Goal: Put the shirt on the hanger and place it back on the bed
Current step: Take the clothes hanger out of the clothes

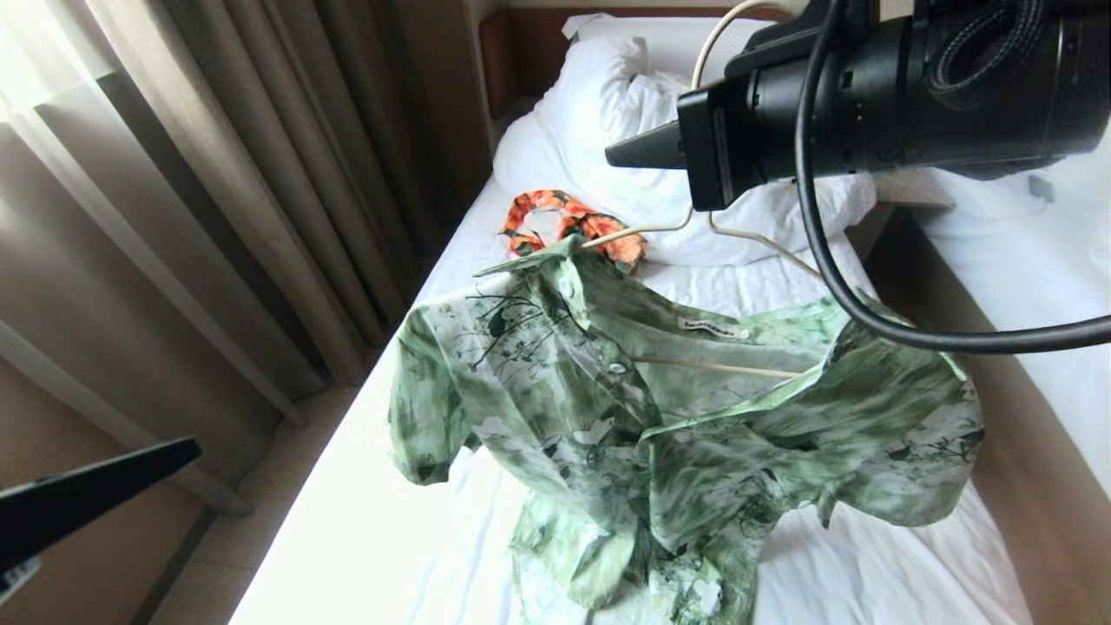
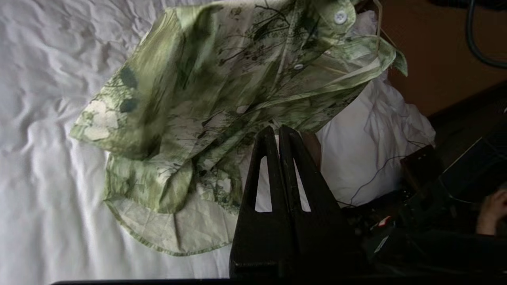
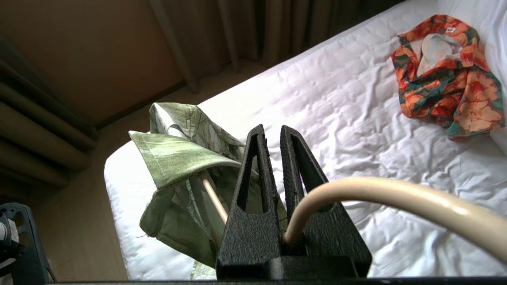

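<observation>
The light green floral shirt point(image 1: 660, 417) hangs draped on the cream wire hanger point(image 1: 720, 368), lifted over the bed point(image 1: 364, 538), with its lower part resting on the sheet. My right gripper point(image 1: 621, 156) is above it, shut on the hanger point(image 3: 376, 190) near its hook; the wire sits deep between the fingers point(image 3: 253, 190). The collar of the shirt point(image 3: 178, 158) hangs just below. My left gripper point(image 2: 277, 128) is shut and empty, close by the hem side of the shirt point(image 2: 206, 91). In the head view the left gripper point(image 1: 182, 453) shows off the bed's left side.
An orange floral garment point(image 1: 564, 221) lies by the white duvet point(image 1: 608, 104) at the head of the bed. Curtains point(image 1: 217, 174) hang along the left. A second white bed point(image 1: 1041, 286) is on the right. A person's hand point(image 2: 491, 209) shows at the edge.
</observation>
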Tool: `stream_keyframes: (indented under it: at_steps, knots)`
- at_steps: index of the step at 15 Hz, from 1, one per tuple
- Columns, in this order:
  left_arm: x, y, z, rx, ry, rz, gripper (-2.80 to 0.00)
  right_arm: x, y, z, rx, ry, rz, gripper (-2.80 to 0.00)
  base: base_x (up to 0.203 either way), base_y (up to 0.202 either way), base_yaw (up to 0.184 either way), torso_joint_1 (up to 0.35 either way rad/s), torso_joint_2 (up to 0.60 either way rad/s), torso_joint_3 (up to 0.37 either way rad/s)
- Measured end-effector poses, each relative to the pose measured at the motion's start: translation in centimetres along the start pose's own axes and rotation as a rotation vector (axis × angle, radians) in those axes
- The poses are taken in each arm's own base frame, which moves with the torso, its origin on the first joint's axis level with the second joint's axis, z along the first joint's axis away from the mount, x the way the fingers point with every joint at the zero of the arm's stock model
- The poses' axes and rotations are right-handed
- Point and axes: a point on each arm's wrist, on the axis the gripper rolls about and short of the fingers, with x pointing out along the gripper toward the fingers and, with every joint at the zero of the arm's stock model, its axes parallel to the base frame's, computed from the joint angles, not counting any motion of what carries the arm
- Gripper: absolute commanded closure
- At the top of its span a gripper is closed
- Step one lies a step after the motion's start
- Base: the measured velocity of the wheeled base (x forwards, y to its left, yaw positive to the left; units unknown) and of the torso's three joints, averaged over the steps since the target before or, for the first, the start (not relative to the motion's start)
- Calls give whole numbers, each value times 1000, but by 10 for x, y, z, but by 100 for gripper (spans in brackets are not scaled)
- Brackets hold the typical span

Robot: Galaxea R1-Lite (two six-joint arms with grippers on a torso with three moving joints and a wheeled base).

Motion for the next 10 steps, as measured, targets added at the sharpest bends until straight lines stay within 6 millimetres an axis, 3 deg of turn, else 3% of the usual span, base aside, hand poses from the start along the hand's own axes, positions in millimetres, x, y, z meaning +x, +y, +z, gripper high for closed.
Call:
stream_keyframes:
  at_steps: [1,2,3,6,10]
  knots:
    - [12,3,7,-7,10,-19,0,5,1,-3,2,10,5,0,0,0,0,0,0,0]
    - [22,5,14,-15,11,-38,-87,10,1,-6,3,19,7,0,0,0,0,0,0,0]
    - [33,6,21,-32,5,-64,-280,15,0,-9,4,26,8,0,0,0,0,0,0,0]
    - [64,6,36,-87,22,-115,-280,30,0,-15,2,15,11,0,0,0,0,0,0,0]
    - [97,5,33,-138,62,-58,-280,38,5,-16,-4,2,27,0,0,0,0,0,0,0]
